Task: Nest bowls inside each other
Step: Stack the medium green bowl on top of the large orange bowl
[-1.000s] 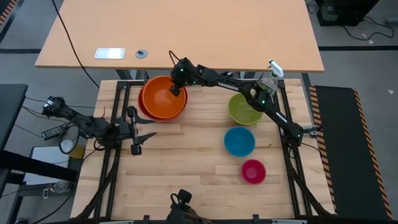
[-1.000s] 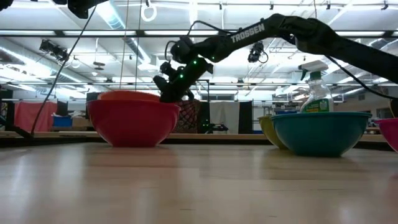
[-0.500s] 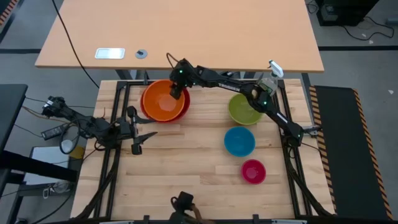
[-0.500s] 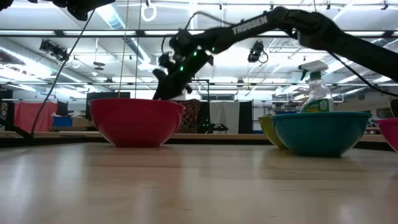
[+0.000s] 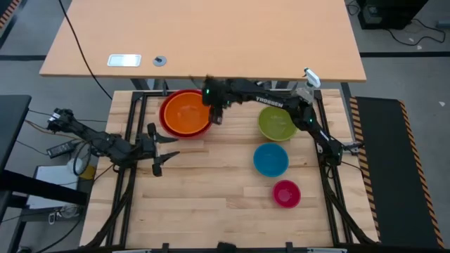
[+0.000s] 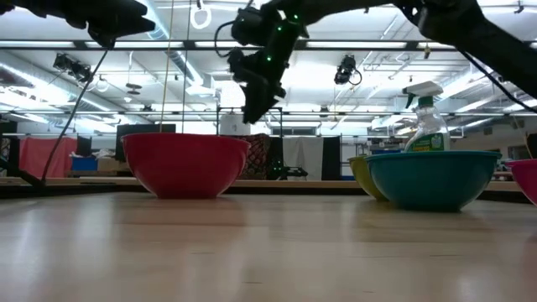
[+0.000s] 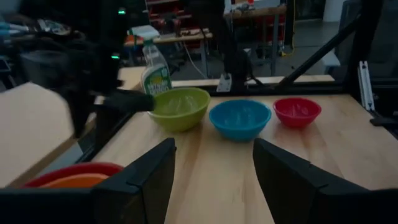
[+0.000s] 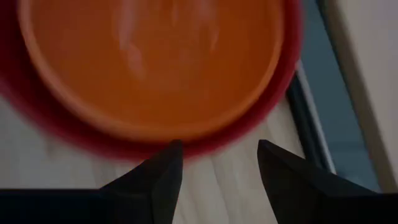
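The orange bowl sits nested in the red bowl at the table's far left. My right gripper hangs open above the table just right of them, pointing steeply down, and holds nothing. The green bowl, blue bowl and pink bowl stand apart in a row down the right side, each on its base. My left gripper waits open at the left edge, and its wrist view looks level across at them.
A clear spray bottle of greenish liquid stands at the far right, behind the green bowl. Bare wood lies across the table's middle and near side. A tan desk stands beyond the far edge.
My right gripper has opened and let go of the orange bowl's far-right rim. The bowl has dropped from above the red bowl's rim to sit down inside it. The gripper has then risen and gone toward the table's right, tipping more steeply down.
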Tool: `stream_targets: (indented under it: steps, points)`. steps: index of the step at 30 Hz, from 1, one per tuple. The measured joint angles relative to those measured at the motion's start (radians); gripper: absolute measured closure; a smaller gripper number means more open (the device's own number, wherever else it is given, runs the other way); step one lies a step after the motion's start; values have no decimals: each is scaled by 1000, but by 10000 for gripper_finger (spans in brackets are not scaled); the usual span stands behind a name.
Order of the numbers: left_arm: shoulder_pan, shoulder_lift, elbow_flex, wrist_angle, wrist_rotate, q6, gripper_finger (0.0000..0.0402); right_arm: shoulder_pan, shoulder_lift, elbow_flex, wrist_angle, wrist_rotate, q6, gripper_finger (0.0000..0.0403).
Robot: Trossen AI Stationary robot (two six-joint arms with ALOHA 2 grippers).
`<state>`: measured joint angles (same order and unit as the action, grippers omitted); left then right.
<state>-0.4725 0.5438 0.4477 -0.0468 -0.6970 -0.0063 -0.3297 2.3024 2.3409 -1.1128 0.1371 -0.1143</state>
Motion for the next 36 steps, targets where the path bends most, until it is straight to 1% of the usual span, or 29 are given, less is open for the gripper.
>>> stream_targets:
  steps: [2, 4, 6, 9, 11, 14, 18, 20, 22, 25, 28, 31, 36]
  points:
    - [0, 14, 0, -5, -1, -23, 182, 35, -4, -2, -66, 73, -2, 196]
    - [0, 29, 0, -11, -2, -43, 182, 69, -21, -2, -86, 112, -2, 201]
    - [0, 43, 0, -22, -2, -63, 182, 96, -48, -11, -82, 114, -2, 205]
    - [0, 64, 0, -39, -2, -98, 182, 124, -100, -84, -75, 110, 14, 211]
    - [0, 78, 0, -52, -3, -126, 182, 134, -146, -177, -63, 140, 35, 215]
    - [0, 98, 0, -64, -3, -157, 182, 135, -264, -387, 37, 189, 62, 218]
    - [0, 118, 0, -60, -3, -177, 182, 134, -463, -731, 252, 188, 123, 219]
    - [0, 120, 0, -54, -6, -177, 182, 136, -557, -889, 332, 188, 169, 219]
    - [0, 119, 0, -41, -8, -181, 182, 137, -650, -1025, 393, 188, 229, 219]
    - [0, 119, 0, -18, -10, -185, 182, 140, -770, -1190, 417, 208, 322, 219]
    - [0, 119, 0, -15, -12, -184, 182, 151, -858, -1306, 409, 218, 371, 219]
    - [0, 119, 0, -15, -13, -183, 182, 170, -917, -1374, 418, 213, 410, 219]
    - [18, 119, 0, -15, -20, -141, 182, 207, -903, -1402, 408, 214, 444, 219]
